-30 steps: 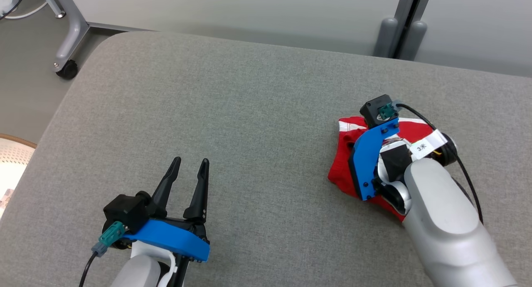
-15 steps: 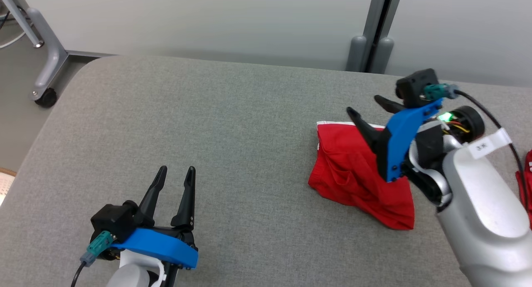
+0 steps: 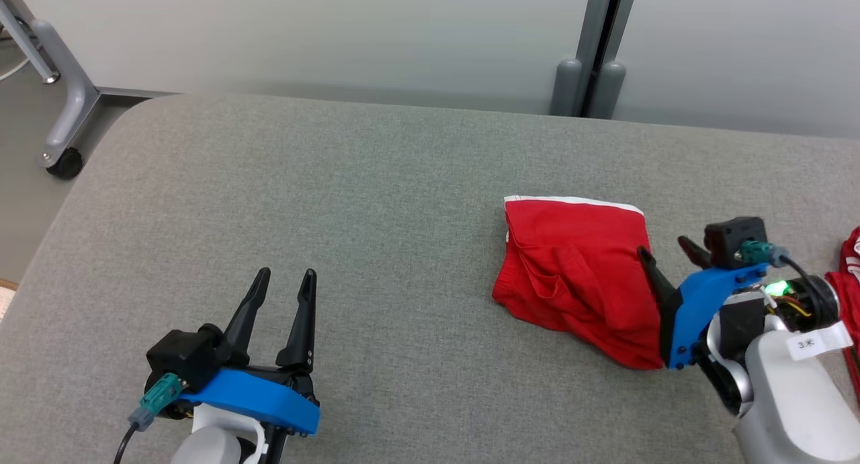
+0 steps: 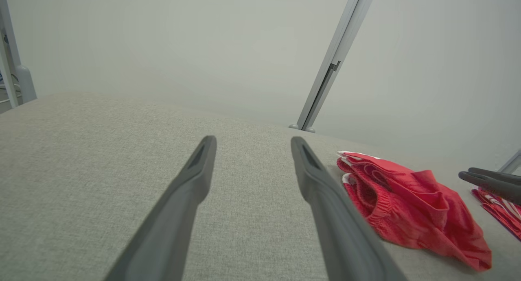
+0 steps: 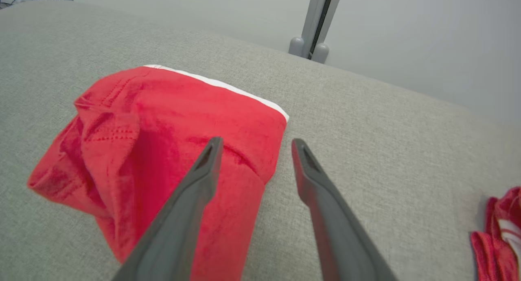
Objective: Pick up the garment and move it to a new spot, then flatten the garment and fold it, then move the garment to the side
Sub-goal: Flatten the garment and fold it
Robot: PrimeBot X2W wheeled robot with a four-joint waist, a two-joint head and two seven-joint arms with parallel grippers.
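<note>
Partly, garment [image 3: 571, 269] corner hides behind right jaws, apart; left jaws apart; second cloth [image 3: 848, 283] cropped, maybe striped.

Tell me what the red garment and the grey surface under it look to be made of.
The red garment looks like soft, matte knit cloth, likely cotton or jersey: it slumps in creases, with stitched seams and a white edge band. The grey surface looks like matte woven upholstery cloth with a fine flecked weave. Its rounded corner suggests padding, though that is uncertain.
</note>
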